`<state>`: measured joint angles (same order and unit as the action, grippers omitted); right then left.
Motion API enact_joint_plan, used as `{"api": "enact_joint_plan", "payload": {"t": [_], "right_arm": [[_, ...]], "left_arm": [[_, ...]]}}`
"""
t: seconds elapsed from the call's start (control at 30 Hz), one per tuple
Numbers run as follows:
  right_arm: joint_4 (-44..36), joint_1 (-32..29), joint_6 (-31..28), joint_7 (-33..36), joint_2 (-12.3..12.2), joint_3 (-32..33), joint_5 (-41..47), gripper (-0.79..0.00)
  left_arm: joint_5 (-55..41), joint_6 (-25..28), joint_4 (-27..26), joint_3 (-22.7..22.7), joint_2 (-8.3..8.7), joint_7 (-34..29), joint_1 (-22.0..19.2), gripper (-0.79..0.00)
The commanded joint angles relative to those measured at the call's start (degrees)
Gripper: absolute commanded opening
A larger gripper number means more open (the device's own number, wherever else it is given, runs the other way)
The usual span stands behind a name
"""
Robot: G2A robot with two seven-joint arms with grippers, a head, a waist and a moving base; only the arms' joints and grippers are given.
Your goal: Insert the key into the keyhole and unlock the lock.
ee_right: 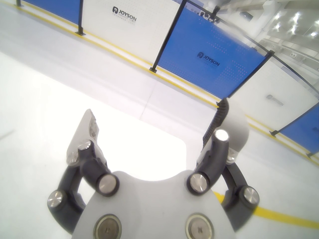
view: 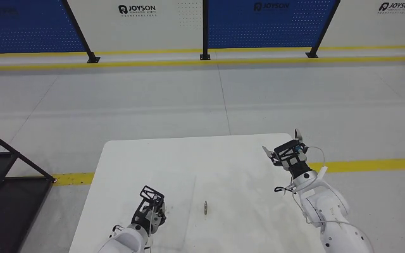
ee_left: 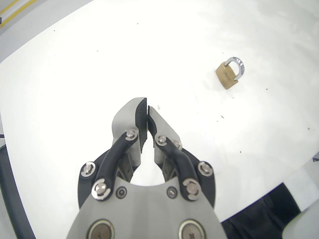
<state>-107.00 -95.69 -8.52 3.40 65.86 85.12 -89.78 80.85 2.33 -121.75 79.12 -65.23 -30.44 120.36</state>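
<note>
L gripper point(ee_left: 147, 106) clenched near the lock point(ee_left: 227, 75) (brass, standing upright); R gripper point(ee_right: 156, 110) spread wide.

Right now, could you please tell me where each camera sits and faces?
Top view: high on the robot, looking down on the table, padlock and floor beyond; shows the left pincer near, the right pincer at the far right corner.
Left wrist view: on the left wrist, facing down across the table; its shut pincer shows, the padlock beyond it.
Right wrist view: on the right wrist, facing outward past the table corner to fence panels; its open pincer shows.
Shared: top and left wrist views show the padlock.
</note>
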Motion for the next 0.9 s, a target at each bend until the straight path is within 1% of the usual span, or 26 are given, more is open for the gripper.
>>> {"api": "enact_joint_plan", "payload": {"t": [0.0, 0.23, 0.37, 0.43, 0.5, 0.57, 0.7, 0.8, 0.87], "right_arm": [[0.0, 0.0, 0.0, 0.0, 0.0, 0.0, 0.0, 0.0], [0.0, 0.0, 0.0, 0.0, 0.0, 0.0, 0.0, 0.0], [0.0, 0.0, 0.0, 0.0, 0.0, 0.0, 0.0, 0.0], [0.0, 0.0, 0.0, 0.0, 0.0, 0.0, 0.0, 0.0], [0.11, -0.05, 0.05, -0.07, 0.01, 0.05, 0.18, 0.0], [0.91, -0.57, -0.09, -0.76, -0.01, 0.92, 1.29, 0.0], [0.53, -2.6, 0.7, -0.11, -0.07, 1.72, -0.19, 0.0], [-2.07, -5.64, 0.98, -0.95, -0.12, 1.14, -3.02, 0.0], [-4.08, -8.21, 1.6, -1.91, -0.14, 0.44, -5.55, 0.0]], "left_arm": [[-0.63, 0.09, -0.43, 0.41, 0.03, 0.51, 0.52, -0.785], [-0.66, 1.39, -1.11, 1.84, 0.28, 0.27, 1.69, -0.785], [-2.3, 2.09, -2.17, 2.82, 0.32, 3.88, 2.07, -0.785], [-4.65, 4.31, -2.65, 3.92, 0.41, 7.64, 2.57, -0.785], [-6.1, 7.08, -2.97, 5.22, 0.54, 13.05, 2.95, -0.785], [-8.51, 10.01, -1.89, 6.24, 0.64, 17.48, 3.29, -0.785], [-13.01, 18.83, 0.5, 7.87, 1.03, 22.12, 1.62, -0.785], [-15.22, 22.36, 2.33, 8.46, 1.14, 25.83, 0.22, -0.785], [-15.0, 23.71, 3.11, 8.79, 1.18, 28.91, -0.58, -0.785]]}}
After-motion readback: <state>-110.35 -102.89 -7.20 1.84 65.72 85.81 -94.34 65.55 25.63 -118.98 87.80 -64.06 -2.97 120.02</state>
